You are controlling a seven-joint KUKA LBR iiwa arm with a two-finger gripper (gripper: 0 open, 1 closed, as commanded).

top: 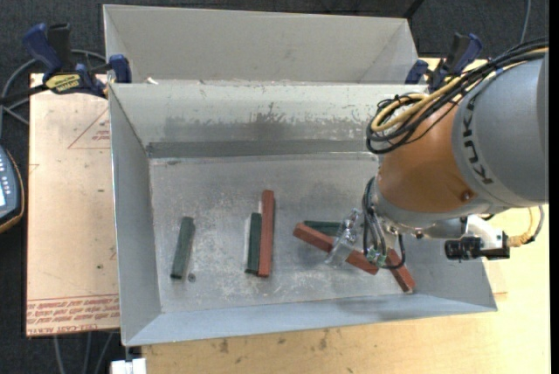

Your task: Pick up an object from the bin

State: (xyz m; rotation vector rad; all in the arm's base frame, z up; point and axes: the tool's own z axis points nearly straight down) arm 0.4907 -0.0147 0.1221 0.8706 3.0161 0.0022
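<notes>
Three sticks crowd my claw [348, 241], low at the right end of the bin [131, 215]. It hangs over a long red stick [311, 235], with a green stick [321, 227] just behind and a second red stick [403, 278] near the right wall. Whether my claw is open or grips anything, I cannot tell. Mid-floor lies a green-and-red pair [260, 243], side by side; farther left, a lone green stick [182, 248].

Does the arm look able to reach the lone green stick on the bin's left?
Probably yes. The green stick lies flat by itself, nothing on it; the tool need only pass over the middle pair of sticks.
</notes>
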